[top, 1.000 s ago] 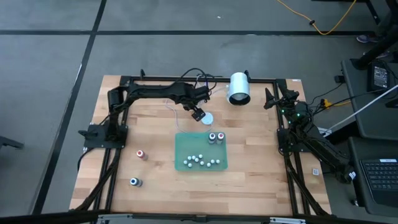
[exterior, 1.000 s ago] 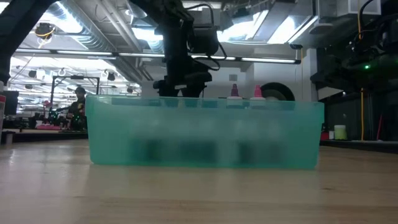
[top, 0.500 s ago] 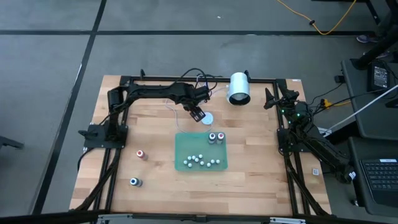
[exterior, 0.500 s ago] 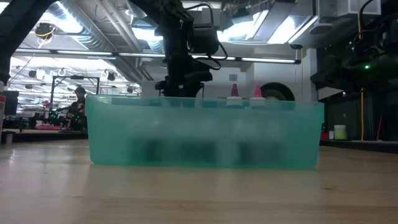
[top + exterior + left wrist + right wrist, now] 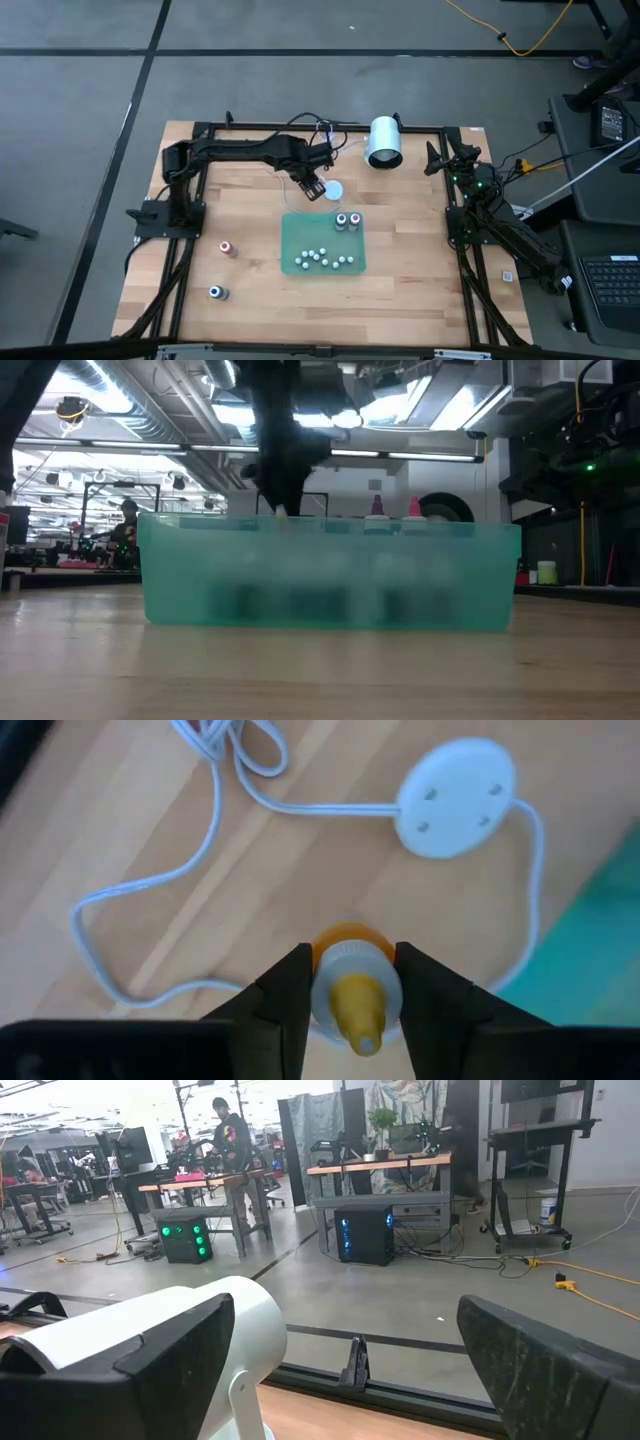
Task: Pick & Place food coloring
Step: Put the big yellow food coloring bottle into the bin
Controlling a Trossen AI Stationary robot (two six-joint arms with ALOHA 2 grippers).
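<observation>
- The left end effector (image 5: 350, 1010) clamps its two dark fingers (image 5: 285, 995) on the ribbed neck of a tiny yellow-tipped food coloring bottle (image 5: 352, 990). A grip taken just under the cap probably keeps the little bottle upright for carrying.
- In the high view the left end effector (image 5: 311, 187) hangs above the wooden desk (image 5: 410, 270), just behind the translucent green plastic tray (image 5: 358, 240), which looks like the drop-off.
- Two small bottles (image 5: 346, 221) already stand in the tray's far corner, with a cluster of small pale round pieces (image 5: 322, 259) toward its near side.
- A red-topped bottle (image 5: 227, 247) and a blue-topped bottle (image 5: 216, 293) wait on the desk, well apart from the tray.
- A flat white round disc (image 5: 456, 797) on a thin white cable (image 5: 150, 890) lies beside the carrying path; the loops could snag a low pass.
- The large white cylinder (image 5: 383, 143) sits at the far edge, out of the way.
- The right end effector (image 5: 350, 1370) is parked at the desk's far right, jaws wide and empty.
</observation>
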